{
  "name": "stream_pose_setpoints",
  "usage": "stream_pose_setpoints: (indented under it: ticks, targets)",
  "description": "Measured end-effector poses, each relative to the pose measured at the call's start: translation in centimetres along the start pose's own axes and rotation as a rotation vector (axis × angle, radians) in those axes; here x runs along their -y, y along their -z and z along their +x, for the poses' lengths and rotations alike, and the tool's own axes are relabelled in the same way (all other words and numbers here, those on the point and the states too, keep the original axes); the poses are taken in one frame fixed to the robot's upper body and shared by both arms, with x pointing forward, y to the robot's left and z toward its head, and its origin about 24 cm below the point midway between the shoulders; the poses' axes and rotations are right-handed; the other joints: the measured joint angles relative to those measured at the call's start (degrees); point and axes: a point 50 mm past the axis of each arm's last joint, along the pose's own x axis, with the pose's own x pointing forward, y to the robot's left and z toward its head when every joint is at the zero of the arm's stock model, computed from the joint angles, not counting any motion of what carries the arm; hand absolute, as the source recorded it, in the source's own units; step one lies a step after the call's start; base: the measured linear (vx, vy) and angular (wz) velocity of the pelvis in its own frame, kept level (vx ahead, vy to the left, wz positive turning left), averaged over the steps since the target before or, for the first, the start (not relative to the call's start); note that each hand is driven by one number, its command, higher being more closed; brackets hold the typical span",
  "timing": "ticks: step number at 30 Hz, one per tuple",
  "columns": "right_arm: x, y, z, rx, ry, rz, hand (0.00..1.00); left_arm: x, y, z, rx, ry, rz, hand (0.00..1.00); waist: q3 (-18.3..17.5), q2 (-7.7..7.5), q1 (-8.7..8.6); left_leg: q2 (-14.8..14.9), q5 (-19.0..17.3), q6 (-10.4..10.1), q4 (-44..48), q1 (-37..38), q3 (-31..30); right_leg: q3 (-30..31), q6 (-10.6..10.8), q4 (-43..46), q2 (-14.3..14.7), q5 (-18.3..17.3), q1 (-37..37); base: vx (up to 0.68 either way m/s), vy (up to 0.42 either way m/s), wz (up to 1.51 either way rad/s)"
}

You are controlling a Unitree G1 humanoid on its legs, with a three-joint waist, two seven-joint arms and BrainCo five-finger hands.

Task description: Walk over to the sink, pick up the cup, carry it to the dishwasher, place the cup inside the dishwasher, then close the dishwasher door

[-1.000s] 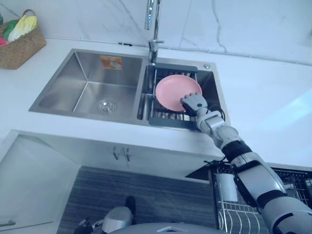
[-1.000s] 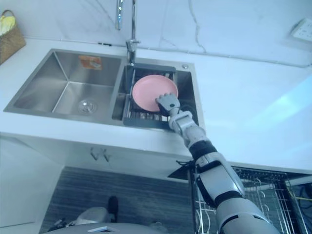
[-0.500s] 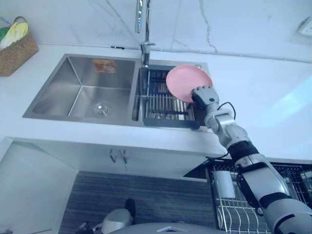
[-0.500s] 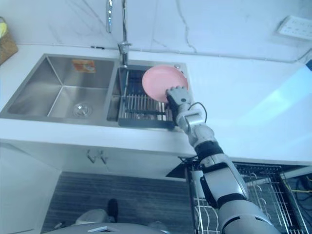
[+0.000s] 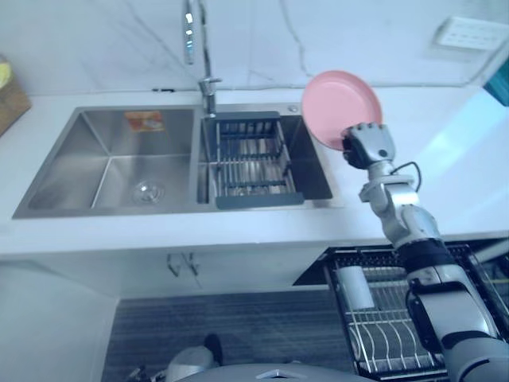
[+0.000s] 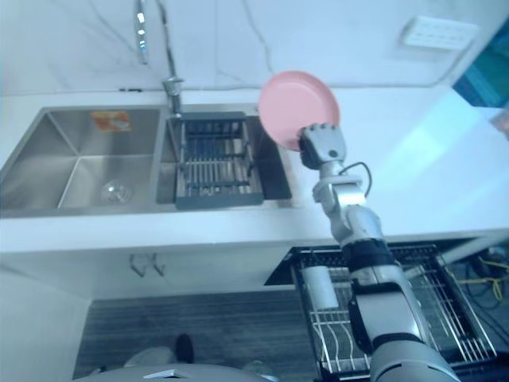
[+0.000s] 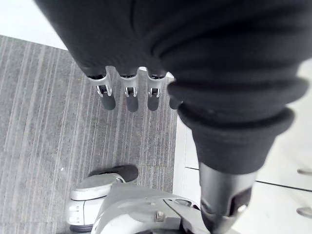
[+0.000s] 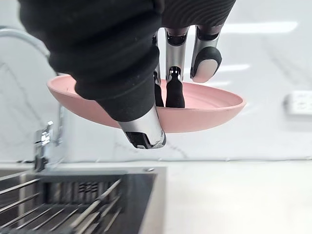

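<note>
Long white desk along the wall, with a big steel sink of two bowls set in it. Below the desk's front edge, off to the right, a pulled-out dishwasher rack of shiny wire, with a white cup standing at its left side. In the sink's right bowl, a dark dish rack, with the tap rising just behind it.

Up in the air, just right of that bowl and over the back of the desk, a round pink plate. Round, so no long side to it. Lies almost level, hollow face turned up.

Right hand at the plate's near edge, pinching the rim: dark fingertips curled into the hollow side, thumb against the outside.

Left hand down low over the grey striped floor, fingers hanging loose and nearly straight, holding nothing.
</note>
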Motion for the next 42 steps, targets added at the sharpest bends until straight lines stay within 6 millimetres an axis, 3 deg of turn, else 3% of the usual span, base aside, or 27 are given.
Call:
stream_pose_setpoints:
  ticks: [3, 6, 8, 9, 10, 11, 12, 13, 14, 15, 16, 17, 18, 20, 21, 23, 27, 31, 37, 42]
  targets:
    - [1.1, 1.3, -0.6, -0.033, 0.044, -0.013, 1.0, -0.3, 0.0, -0.1, 0.0, 0.006, 0.03, 0.0, -0.2, -0.21, -0.83, 0.7, -0.1, -0.1, 0.0, -0.3, 2.9, 3.0, -0.5, 0.0, 0.4, 1.5, -2.4, 0.0, 0.033, -0.7]
    - [2.2, 1.9, -1.1, -0.075, 0.112, 0.002, 1.0, -0.9, -1.0, 0.2, 0.023, 0.001, 0.07, 0.0, -0.2, -0.88, -1.34, 3.0, -1.3, -0.7, 0.3, -2.1, 4.8, 6.7, -1.6, 0.1, 2.5, 6.0, -8.1, -0.04, 0.02, -1.22]
    - [2.2, 1.8, -1.2, -0.092, 0.138, 0.029, 1.0, -0.9, -2.4, 0.6, 0.054, -0.007, 0.056, 0.0, -0.2, -1.05, -0.46, 7.7, -0.9, -0.2, 0.0, -3.4, 12.5, 1.3, -7.1, -2.1, 6.7, 13.4, -12.0, -0.12, -0.013, -1.5]
    - [2.2, 1.7, -1.2, -0.093, 0.144, 0.038, 1.0, -0.9, -2.8, 0.6, 0.064, -0.01, 0.05, 0.0, -0.2, -1.13, 0.03, 8.6, -1.0, 0.0, 0.0, -3.5, 14.4, -4.0, -9.1, 0.6, 6.4, 11.2, -13.2, -0.17, 0.005, -1.61]
    - [2.6, 1.5, -1.1, -0.086, 0.159, 0.048, 1.0, -0.8, -3.3, 0.7, 0.083, -0.011, 0.042, 0.0, -0.3, -1.13, 0.18, 10.4, -0.9, -0.2, 0.0, -3.2, 17.6, -14.1, -12.0, 8.5, 3.7, 7.0, -14.4, -0.11, 0.045, -1.44]
    - [2.7, 1.3, -1.0, -0.081, 0.163, 0.051, 1.0, -0.8, -3.3, 0.7, 0.089, -0.01, 0.033, 0.0, -0.4, -1.07, 0.32, 12.1, -0.8, -0.6, 0.1, -2.7, 20.3, -20.8, -13.6, 16.9, -0.2, 3.9, -14.4, -0.08, 0.048, -1.32]
    - [2.7, 1.3, -1.0, -0.081, 0.159, 0.052, 1.0, -0.8, -3.3, 0.7, 0.091, -0.01, 0.023, 0.0, -0.4, -0.65, 0.31, 12.8, -0.7, -1.0, 0.1, -2.7, 21.3, -23.1, -14.0, 20.7, -2.3, 2.3, -14.3, -0.04, -0.008, -1.09]
    - [2.7, 1.3, -1.0, -0.082, 0.154, 0.057, 1.0, -0.8, -3.5, 0.7, 0.1, -0.012, 0.021, 0.0, -0.8, -1.11, 0.24, 13.6, -0.2, -1.7, 0.4, -2.8, 22.6, -25.3, -13.5, 24.8, -5.2, 0.2, -13.7, -0.02, -0.107, -0.83]
    - [2.5, 1.5, -1.4, -0.088, 0.146, 0.069, 1.0, -0.9, -3.7, 0.7, 0.109, -0.024, 0.005, 0.0, -1.4, -1.99, 0.24, 14.2, 0.4, -2.5, 0.4, -3.0, 23.8, -25.6, -11.7, 23.4, -6.7, -0.6, -12.4, -0.01, -0.167, -0.72]
    - [2.3, 1.5, -1.7, -0.088, 0.14, 0.07, 1.0, -1.0, -3.8, 0.8, 0.114, -0.031, -0.013, 0.0, -1.6, -2.4, 0.43, 14.4, 0.7, -3.0, 0.4, -3.0, 24.5, -25.5, -10.1, 20.9, -6.7, -0.4, -11.2, -0.03, -0.27, -0.54]
    - [2.0, 1.5, -2.4, -0.087, 0.136, 0.079, 1.0, -1.1, -4.3, 0.8, 0.127, -0.036, -0.052, 0.0, -2.1, -3.3, 0.82, 14.6, 1.5, -3.9, 0.5, -3.1, 25.3, -25.0, -7.0, 13.4, -5.9, 2.5, -8.8, -0.04, -0.345, -0.33]
    - [1.9, 1.4, -2.5, -0.084, 0.137, 0.089, 1.0, -1.4, -4.5, 0.9, 0.135, -0.043, -0.067, 0.0, -2.2, -4.1, 0.69, 14.5, 1.8, -4.3, 1.3, -3.5, 25.4, -24.2, -6.3, 9.6, -5.3, 6.2, -7.5, -0.05, -0.462, -0.24]
    - [1.6, 1.4, -2.9, -0.083, 0.135, 0.096, 1.0, -1.5, -5.3, 1.0, 0.148, -0.056, -0.08, 0.0, -2.6, -5.96, 0.56, 14.8, 1.4, -5.3, 4.4, -4.9, 25.1, -22.5, -4.0, 4.6, -4.6, 9.5, -5.9, -0.04, -0.391, -0.18]
    - [1.9, 1.9, -3.2, -0.089, 0.141, 0.091, 1.0, -0.4, -5.5, 1.2, 0.146, -0.039, -0.104, 0.0, -2.0, -3.66, 0.36, 17.1, 1.5, -6.7, 7.2, -7.0, 24.9, -22.2, -2.1, 1.8, -2.1, 8.0, -5.9, -0.08, -0.294, -0.23]
    - [2.3, 2.8, -4.0, -0.112, 0.142, 0.072, 1.0, 0.4, -5.3, 1.3, 0.132, -0.025, -0.122, 0.0, -1.8, -2.03, 0.18, 18.6, 2.2, -7.3, 7.6, -8.8, 24.7, -21.9, -2.2, 1.8, -0.6, 7.2, -7.5, -0.1, -0.19, -0.14]
    - [2.4, 3.6, -4.8, -0.152, 0.139, 0.074, 1.0, 0.9, -4.7, 1.3, 0.111, -0.017, -0.132, 0.0, -1.5, -0.74, 0.12, 19.4, 3.4, -7.6, 7.1, -9.6, 24.6, -21.3, -2.8, 1.9, 0.2, 6.4, -8.7, -0.1, -0.084, -0.12]
    - [2.5, 4.2, -5.5, -0.192, 0.142, 0.095, 1.0, 1.0, -4.5, 1.3, 0.12, -0.017, -0.137, 0.0, 0.0, -0.63, -0.83, 19.4, 5.2, -7.7, 5.4, -10.2, 24.5, -20.7, -2.5, 3.7, 0.5, 4.0, -10.7, -0.09, -0.025, -0.07]
    - [2.1, 3.7, -5.6, -0.197, 0.139, 0.124, 1.0, 0.8, -6.7, 1.6, 0.194, -0.018, -0.121, 0.0, 2.8, -1.71, -1.09, 19.0, 5.9, -6.6, 5.8, -13.4, 23.9, -19.7, -2.5, 8.1, -1.4, 1.8, -15.1, -0.09, 0.071, 0.05]
    - [2.1, 2.6, -4.5, -0.169, 0.148, 0.177, 1.0, 1.4, -9.6, 2.0, 0.278, 0.004, -0.12, 0.0, 6.6, 0.33, -1.24, 17.0, 7.2, -4.7, 4.8, -16.8, 22.9, -19.5, -2.5, 12.5, -4.3, 1.2, -19.9, -0.06, 0.063, 0.08]
    - [2.1, 1.6, -2.8, -0.146, 0.154, 0.234, 1.0, 2.1, -11.9, 2.1, 0.331, 0.032, -0.13, 0.0, 9.6, 1.04, -1.12, 15.8, 7.7, -3.9, 4.8, -19.1, 21.1, -19.4, -2.5, 14.6, -6.0, 1.2, -22.6, -0.03, 0.029, 0.06]
